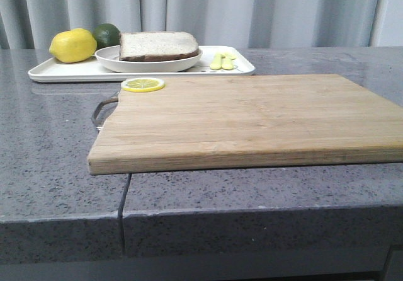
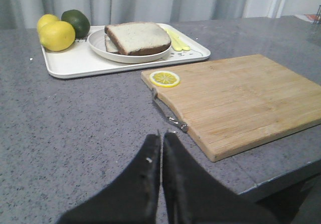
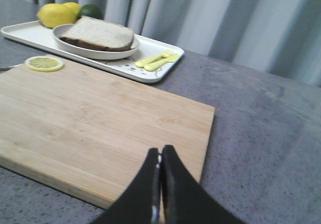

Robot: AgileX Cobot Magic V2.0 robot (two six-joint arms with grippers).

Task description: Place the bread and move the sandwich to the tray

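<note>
The bread (image 1: 157, 45) is a pale slice with a dark crust. It lies on top in the round white plate (image 1: 110, 59), which stands on the white tray (image 1: 63, 72) at the back left. In the left wrist view the bread (image 2: 138, 37) covers a second slice, and no egg shows. My left gripper (image 2: 161, 136) is shut and empty over the grey counter, short of the cutting board's metal handle (image 2: 168, 114). My right gripper (image 3: 160, 151) is shut and empty over the board's near right corner. Neither gripper shows in the front view.
A wooden cutting board (image 1: 252, 120) fills the middle, with a thin lemon slice (image 1: 143, 84) on its far left corner. On the tray are a lemon (image 1: 72, 45), a lime (image 1: 107, 34) and yellow cutlery (image 1: 222, 61). A seam (image 1: 124, 196) splits the counter's front edge.
</note>
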